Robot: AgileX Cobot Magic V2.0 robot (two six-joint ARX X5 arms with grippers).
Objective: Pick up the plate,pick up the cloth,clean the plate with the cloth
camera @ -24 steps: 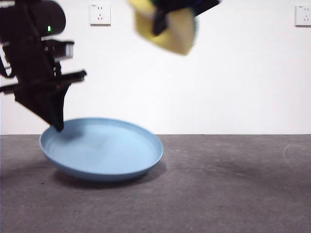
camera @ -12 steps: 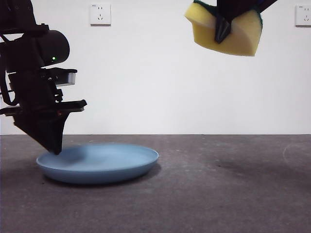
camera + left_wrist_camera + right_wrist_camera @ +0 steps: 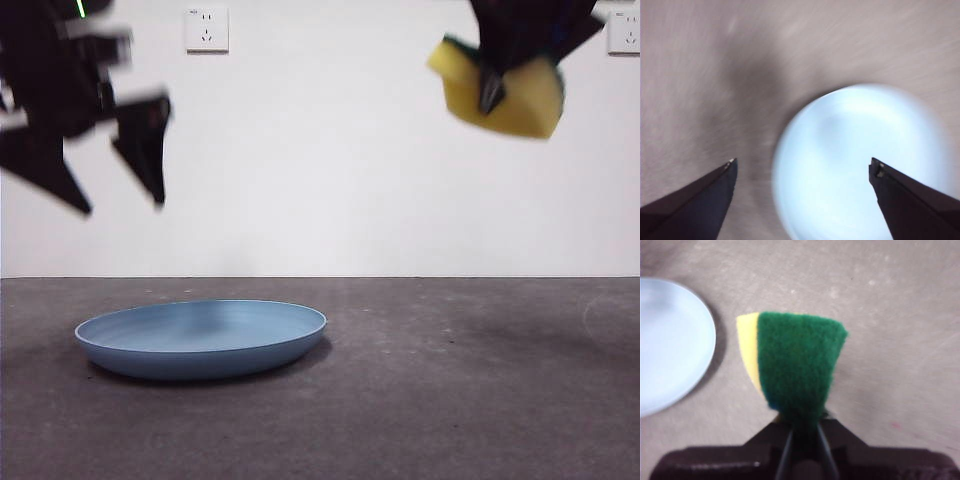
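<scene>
Plate point(image 3: 201, 338) sat flat on the grey table point(image 3: 450, 400), left of centre in the front view, nothing touching it. Left gripper point(image 3: 118, 180) was up in the air above the plate's left edge, well clear of it, motion-blurred in the front view. Its jaws were spread wide with nothing between them; the left wrist view showed the two black tips far apart, with the plate point(image 3: 860, 165) blurred on the table point(image 3: 700, 75) below, lying more under one jaw than centred in the gap. Right gripper point(image 3: 492, 85) was high at the upper right of the front view, well apart from the plate and off to its right. Its jaws were clamped on the cloth point(image 3: 500, 90), which was actually a sponge: yellow foam faced the front camera, pinched in at the middle by the jaw. In the right wrist view the right gripper point(image 3: 802, 432) held the cloth point(image 3: 797, 362) with the dark green scouring side toward the camera and a strip of yellow along one edge. The plate's rim point(image 3: 670, 345) showed at the side of that view, with bare table point(image 3: 890, 315) under the cloth. Two wall sockets point(image 3: 206, 29) sat on the white wall behind.
</scene>
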